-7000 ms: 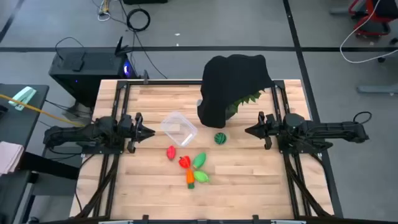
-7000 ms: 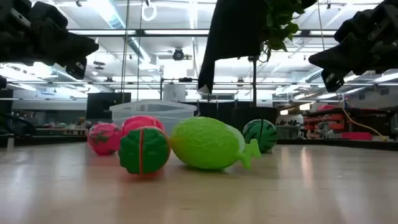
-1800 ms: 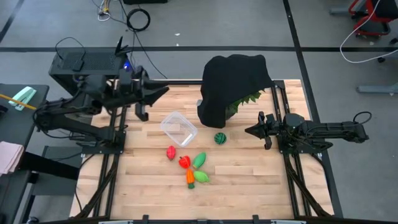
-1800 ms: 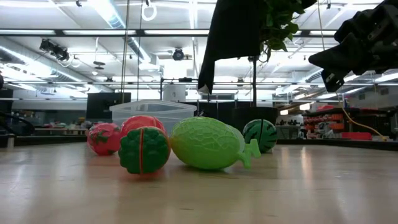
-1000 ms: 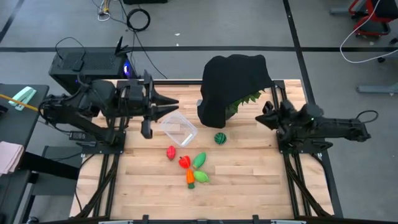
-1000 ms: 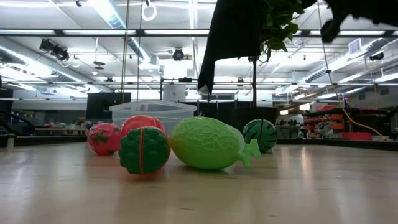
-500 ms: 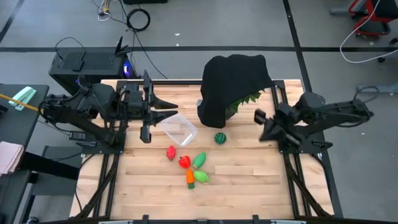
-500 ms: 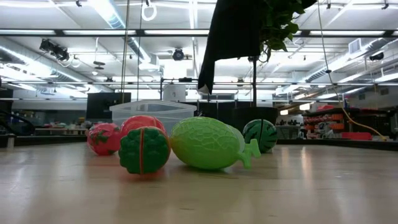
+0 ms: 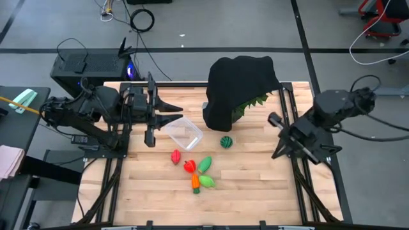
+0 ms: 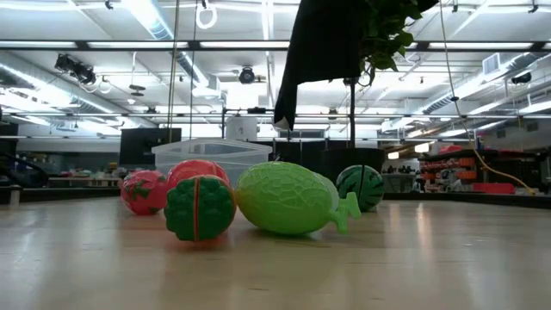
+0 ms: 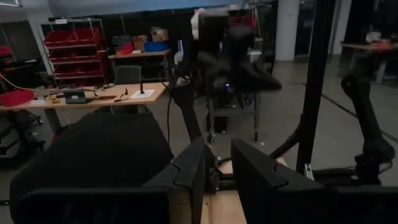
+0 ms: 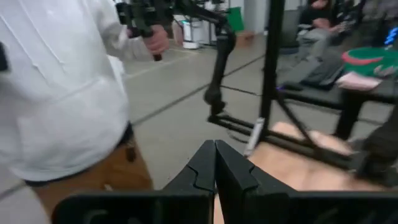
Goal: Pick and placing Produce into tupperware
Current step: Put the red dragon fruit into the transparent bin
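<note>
The produce lies in a cluster on the table: two red toys (image 9: 176, 156) (image 9: 190, 167), two light green toys (image 9: 205, 164) (image 9: 207, 181), an orange toy (image 9: 195, 183) and the striped ball (image 9: 226, 142) apart to the right. The clear tupperware (image 9: 185, 132) stands just beyond them, also in the low view (image 10: 211, 151). My left gripper (image 9: 174, 114) hovers open above the table, just left of the tupperware, fingers pointing right (image 11: 217, 171). My right gripper (image 9: 279, 148) is raised at the table's right side, shut (image 12: 215, 163), slanting toward the near edge.
A black cloth over a spiky green plant (image 9: 239, 89) stands at the far middle of the table, close behind the tupperware and the ball. The right wrist view shows a person in a white top (image 12: 56, 87) beyond the table. Bare wood (image 9: 255, 185) lies right of the cluster.
My right arm has risen and swung round: its gripper, which pointed left, level over the table, now slants toward the near edge and has left the low view. The left gripper has also risen far and left the low view. The produce and tupperware have stayed put.
</note>
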{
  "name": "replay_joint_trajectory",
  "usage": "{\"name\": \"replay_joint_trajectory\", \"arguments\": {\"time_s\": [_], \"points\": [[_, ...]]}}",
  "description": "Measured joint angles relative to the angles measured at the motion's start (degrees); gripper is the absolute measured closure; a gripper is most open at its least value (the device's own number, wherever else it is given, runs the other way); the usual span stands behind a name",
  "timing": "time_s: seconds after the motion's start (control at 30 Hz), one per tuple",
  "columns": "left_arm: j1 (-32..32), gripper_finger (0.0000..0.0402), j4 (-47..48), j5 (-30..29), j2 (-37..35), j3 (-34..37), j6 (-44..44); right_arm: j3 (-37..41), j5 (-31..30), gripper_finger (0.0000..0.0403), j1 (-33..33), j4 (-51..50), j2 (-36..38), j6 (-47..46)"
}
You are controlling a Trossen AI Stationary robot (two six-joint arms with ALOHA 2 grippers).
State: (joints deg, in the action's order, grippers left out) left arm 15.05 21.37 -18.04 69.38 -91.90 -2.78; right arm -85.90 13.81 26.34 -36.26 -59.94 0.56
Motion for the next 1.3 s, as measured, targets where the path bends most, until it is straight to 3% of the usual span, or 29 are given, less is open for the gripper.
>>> {"name": "replay_joint_trajectory", "arguments": {"time_s": [0.2,0.3,0.47,0.63,0.8,0.97,1.17,1.3], "points": [[3.82,0.0300,9.67,-0.51,-0.02,0.02,-0.80,-8.54,-11.12,0.0390,3.37,-12.38,-4.24,2.37],[5.66,0.0290,18.14,-0.86,-0.01,0.02,2.42,-8.23,-12.54,0.0390,3.44,-12.36,-4.49,-1.64],[6.72,0.0269,36.87,-1.07,2.54,0.09,13.69,-7.53,-12.50,0.0390,3.44,-12.28,-5.80,-9.22],[8.19,0.0250,48.17,-1.35,7.71,2.05,28.32,-7.53,-12.52,0.0390,3.42,-12.06,-7.41,-4.94],[10.04,0.0239,48.69,0.92,11.95,8.98,45.52,-7.53,-12.94,0.0390,3.42,-11.95,-8.75,-4.08],[10.37,0.0242,45.87,4.67,14.88,15.63,62.43,-7.48,-17.48,0.0390,3.27,-11.88,-9.08,-7.45],[11.92,0.0249,26.20,2.46,15.50,23.00,78.49,-7.48,-18.84,0.0390,2.26,-11.75,-8.82,-1.95],[12.34,0.0259,16.02,-1.56,16.39,25.36,82.73,-7.48,-18.54,0.0390,2.28,-11.75,-9.00,0.12]]}}
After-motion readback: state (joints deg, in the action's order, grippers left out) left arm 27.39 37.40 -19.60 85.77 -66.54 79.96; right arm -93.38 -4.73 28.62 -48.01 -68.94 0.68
